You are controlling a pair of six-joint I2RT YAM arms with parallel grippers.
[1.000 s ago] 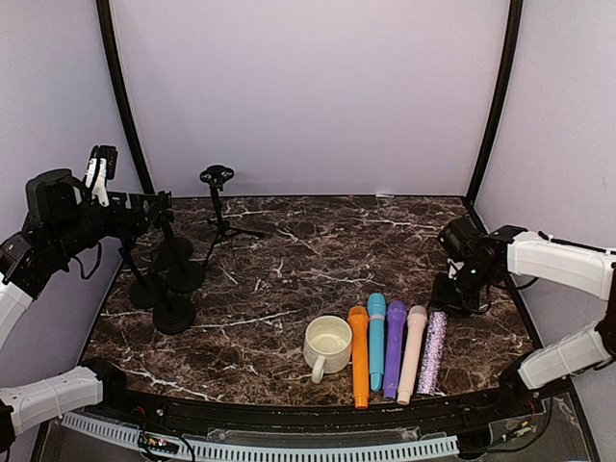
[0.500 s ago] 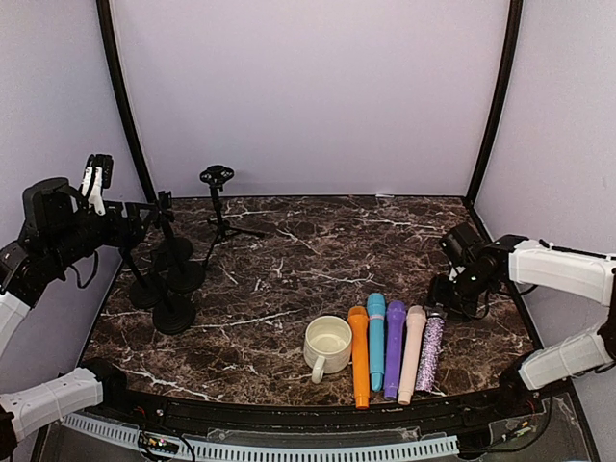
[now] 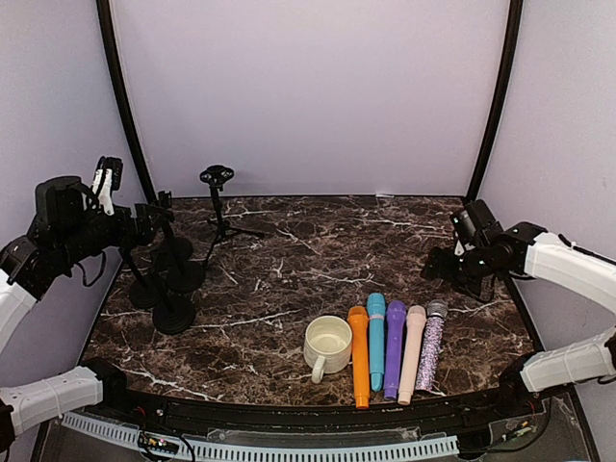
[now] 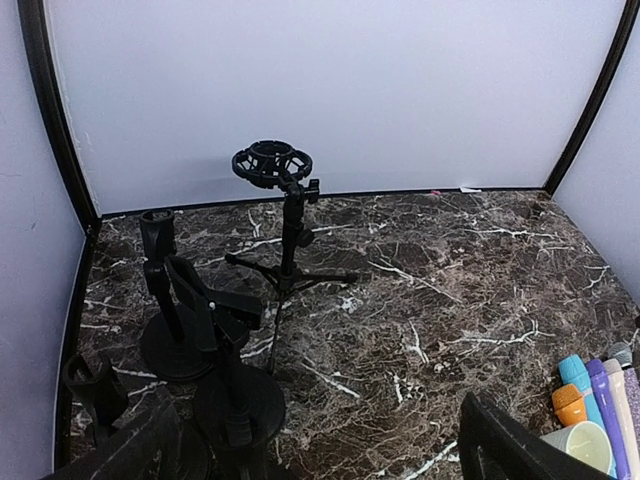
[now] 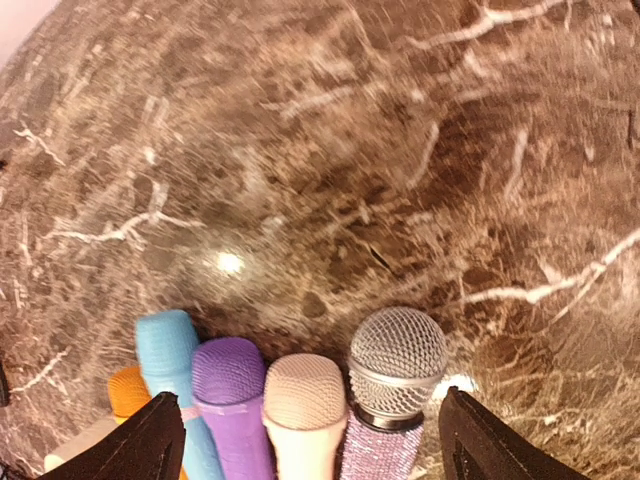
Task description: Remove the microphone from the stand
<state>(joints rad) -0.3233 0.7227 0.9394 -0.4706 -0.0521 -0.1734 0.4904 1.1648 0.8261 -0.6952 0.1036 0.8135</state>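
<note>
Top view: left claw (image 3: 104,181) is raised at the left edge of frame, above a cluster of round-base stands (image 3: 168,289), none of which carries a microphone. The tripod stand (image 3: 218,192) in the upper left has an empty mount. Which stand the task means, cannot tell. Right claw (image 3: 445,265) hangs at right of frame over the worktop (image 3: 308,245), up-frame of the glitter microphone (image 3: 430,345) and apart from it. That microphone lies flat at the right end of a row of five along the lower centre, just beside the pink microphone (image 3: 412,351). A cup (image 3: 327,345) sits at the row's left end. Left wrist view: both fingers (image 4: 510,450) show at the bottom corners, spread wide with nothing between them, so this claw is released. Microphone heads are just visible at lower right. Right wrist view: fingers (image 5: 135,445) are likewise wide apart at the bottom corners, released and gripping nothing, with the mesh head of the glitter microphone below and between them. Judgement: removal looks done, and the step in hand is backing the right claw off. To do it well, rise straight up first and keep the fingers spread until clear of the mesh head. Swing away only after that, since a clipped round body would likely roll and shove its neighbours.
</note>
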